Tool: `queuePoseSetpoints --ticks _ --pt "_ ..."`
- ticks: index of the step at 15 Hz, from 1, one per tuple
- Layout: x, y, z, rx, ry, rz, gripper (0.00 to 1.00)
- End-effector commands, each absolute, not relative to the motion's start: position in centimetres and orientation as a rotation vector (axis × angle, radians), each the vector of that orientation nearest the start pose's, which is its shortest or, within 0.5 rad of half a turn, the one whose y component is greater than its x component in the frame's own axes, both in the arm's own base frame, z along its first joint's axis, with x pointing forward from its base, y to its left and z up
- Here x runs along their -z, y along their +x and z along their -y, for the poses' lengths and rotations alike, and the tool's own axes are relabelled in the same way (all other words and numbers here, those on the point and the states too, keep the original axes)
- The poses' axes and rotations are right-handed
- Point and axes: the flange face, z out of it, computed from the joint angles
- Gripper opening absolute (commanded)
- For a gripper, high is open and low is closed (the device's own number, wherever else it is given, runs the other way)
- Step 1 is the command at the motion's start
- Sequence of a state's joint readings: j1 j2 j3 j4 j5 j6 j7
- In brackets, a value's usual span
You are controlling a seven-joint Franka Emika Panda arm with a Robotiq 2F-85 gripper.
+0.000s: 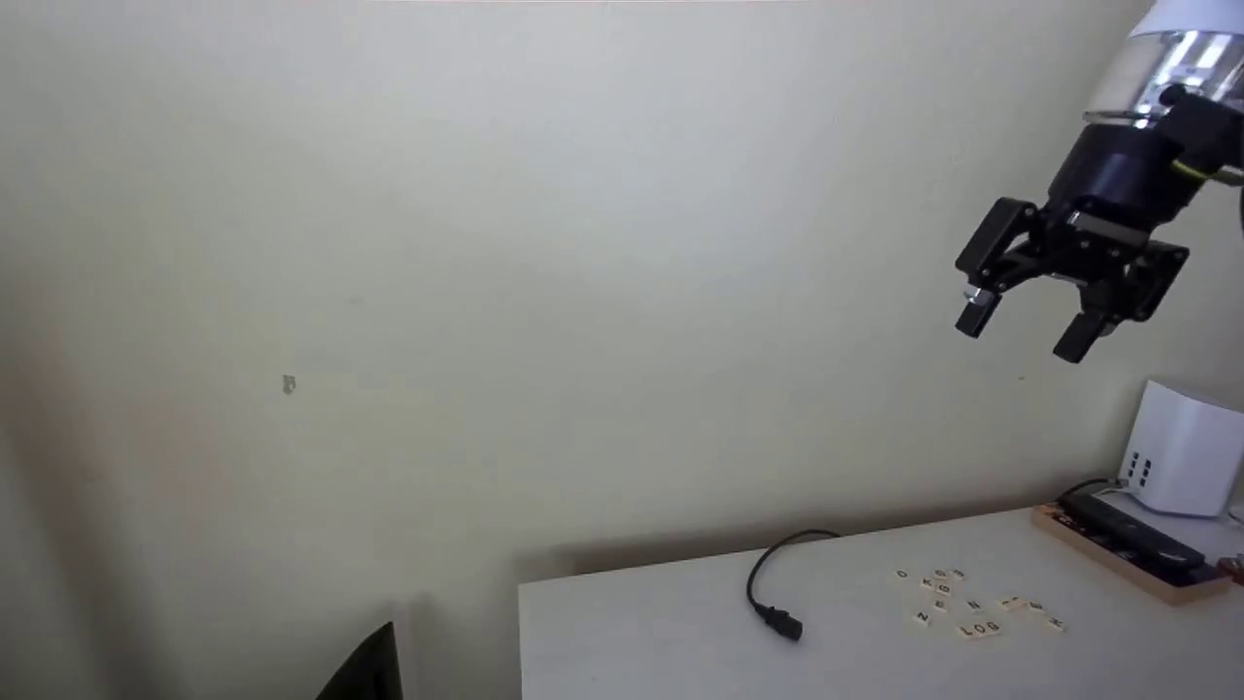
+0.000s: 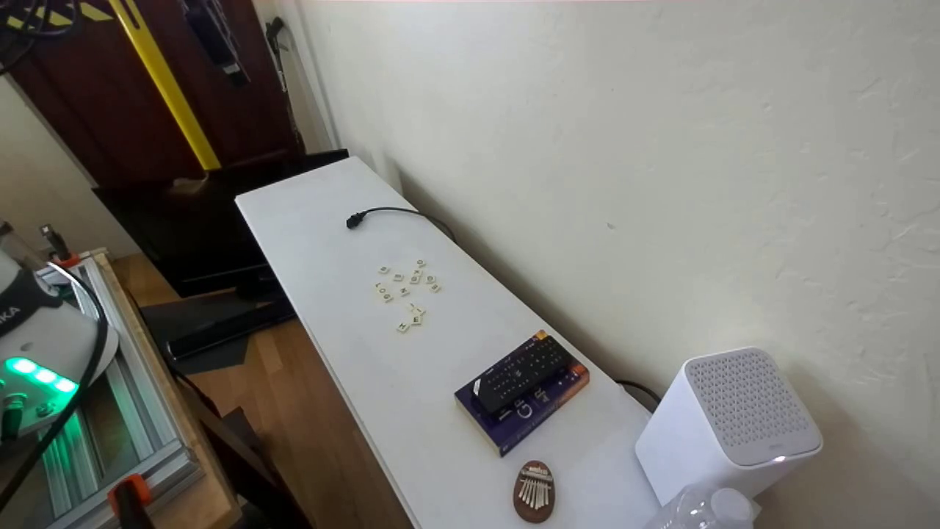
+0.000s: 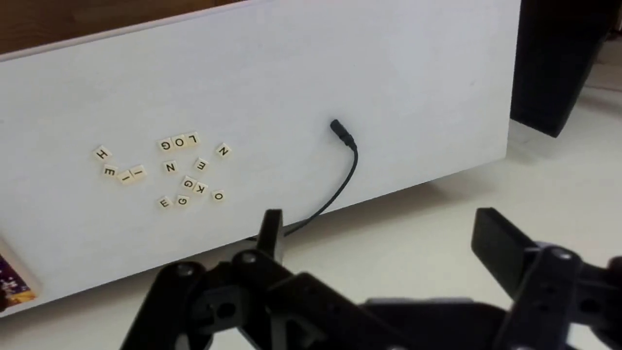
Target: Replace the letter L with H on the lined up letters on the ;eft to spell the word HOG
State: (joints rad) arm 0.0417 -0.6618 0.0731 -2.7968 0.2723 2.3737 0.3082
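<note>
Fingers [image 3: 500, 248] stand nearest in the wrist view — spread wide, holding nothing, well above the white surface [image 3: 413, 97]. Toward their ten o'clock, the L tile [image 3: 192, 139], O tile [image 3: 179, 142] and G tile [image 3: 165, 145] sit side by side. H tile [image 3: 102, 153] lies apart at that row's nine o'clock, a black plug [image 3: 344, 134] at its three.

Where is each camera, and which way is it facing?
Exterior view: outside the robot, facing the wall; arm and open jaws show upper right.
Exterior view: high up, looking down along the table; robot's base shows left.
Wrist view: on the arm, looking down at letter tiles past open jaws.
Both exterior views share wall, table, letter tiles and cable.
</note>
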Motion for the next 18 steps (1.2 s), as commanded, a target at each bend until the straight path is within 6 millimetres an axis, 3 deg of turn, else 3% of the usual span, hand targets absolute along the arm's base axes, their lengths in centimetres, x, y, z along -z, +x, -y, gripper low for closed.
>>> queuePoseSetpoints --ticks 1,7,16,17,18 --pt "-38.4 35.9 -3.5 0.206 -2.866 -0.656 1.00" --pt "-34.1 36.9 -2.0 0.075 -2.808 -0.801 1.00" --pt "-29.1 38.4 1.6 0.115 -2.770 -0.881 1.00" --pt "-28.6 38.5 1.8 0.105 -2.777 -0.876 1.00" --pt "-29.8 38.4 1.5 0.105 -2.788 -0.875 1.00"
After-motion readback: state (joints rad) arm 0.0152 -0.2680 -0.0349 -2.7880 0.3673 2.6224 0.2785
